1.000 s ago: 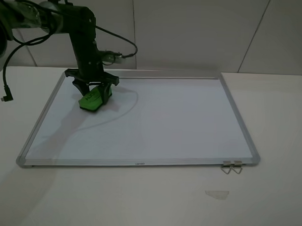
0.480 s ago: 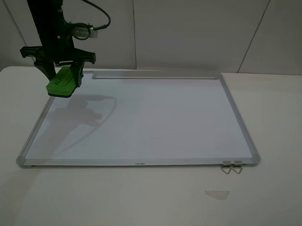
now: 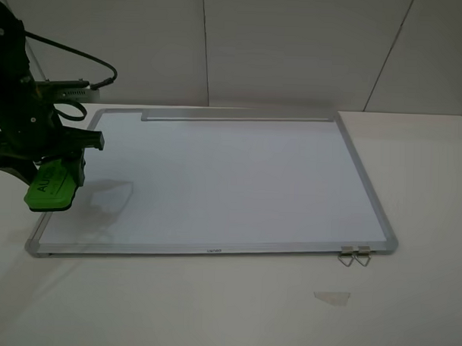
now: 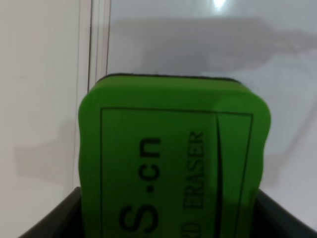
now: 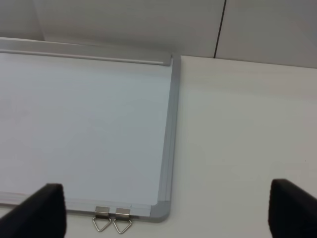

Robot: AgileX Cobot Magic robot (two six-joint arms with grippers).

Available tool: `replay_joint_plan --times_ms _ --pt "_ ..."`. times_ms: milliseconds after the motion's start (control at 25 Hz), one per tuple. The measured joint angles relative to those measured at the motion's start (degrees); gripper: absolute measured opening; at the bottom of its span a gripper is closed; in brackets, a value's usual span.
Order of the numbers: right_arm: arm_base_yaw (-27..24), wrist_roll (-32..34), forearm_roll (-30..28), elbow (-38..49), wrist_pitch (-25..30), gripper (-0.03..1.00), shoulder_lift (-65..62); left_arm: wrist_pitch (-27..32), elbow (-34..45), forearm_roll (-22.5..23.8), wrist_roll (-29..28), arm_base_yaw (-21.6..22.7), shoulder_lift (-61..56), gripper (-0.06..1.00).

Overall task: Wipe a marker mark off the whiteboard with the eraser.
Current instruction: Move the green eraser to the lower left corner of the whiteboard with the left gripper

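Eraser (image 3: pixel 52 186) has come off the whiteboard (image 3: pixel 238 181) and hangs over its left edge, toward the bench's front-left corner, clenched in the left hand (image 3: pixel 49 176). No marker mark shows, so wiping looks finished. Right hand (image 5: pixel 168 210) stands released.

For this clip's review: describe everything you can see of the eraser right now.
The eraser is a bright green rounded block, plastic-looking, with a thin dark layer underneath. Its top bears an outlined rectangle and lettering, including "ERASER". The left gripper clamps its sides. It hangs tilted over the left frame of the whiteboard, near the front corner, apparently lifted clear; its shadow falls on the board beside it.
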Motion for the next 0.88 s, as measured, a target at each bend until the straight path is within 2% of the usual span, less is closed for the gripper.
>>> replay_joint_plan --times_ms 240,440,640,880 --pt "0.0 0.0 0.0 0.0 0.0 0.82 0.0 -9.8 10.2 1.0 -0.3 0.0 -0.8 0.6" --pt "0.0 0.0 0.0 0.0 0.0 0.82 0.0 -16.7 13.5 3.9 -0.3 0.0 -0.9 0.6" --pt "0.0 0.0 0.0 0.0 0.0 0.82 0.0 -20.2 13.7 5.3 -0.3 0.0 -0.9 0.6" --pt "0.0 0.0 0.0 0.0 0.0 0.82 0.0 -20.7 13.7 5.4 -0.4 0.0 -0.9 0.6"
